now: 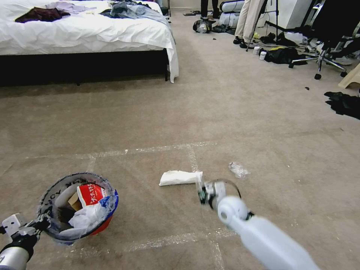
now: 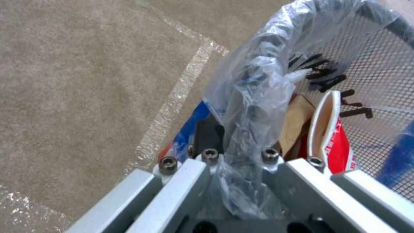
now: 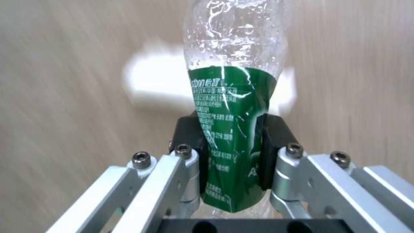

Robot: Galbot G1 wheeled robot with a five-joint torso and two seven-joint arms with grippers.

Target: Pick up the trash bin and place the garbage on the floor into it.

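Observation:
The red trash bin (image 1: 107, 221), lined with a clear lettered bag, hangs just above the floor at the lower left. My left gripper (image 1: 42, 224) is shut on its near rim and bag (image 2: 239, 142). Inside lie a red-and-white wrapper (image 2: 338, 142), brown paper (image 2: 295, 123) and crumpled white plastic. My right gripper (image 3: 233, 142) is shut on a clear plastic bottle (image 3: 233, 97) with a green label, held low over the carpet (image 1: 204, 192). A white flat slipper (image 1: 180, 177) lies on the floor just beyond it. A clear wrap (image 1: 238, 169) lies to its right.
Shiny tape lines (image 1: 193, 159) cross the beige carpet. A bed (image 1: 86, 33) with clothes stands at the back left. A dark clothes pile (image 1: 343, 103), an office chair (image 1: 326, 56) and clutter fill the back right. Open carpet lies ahead.

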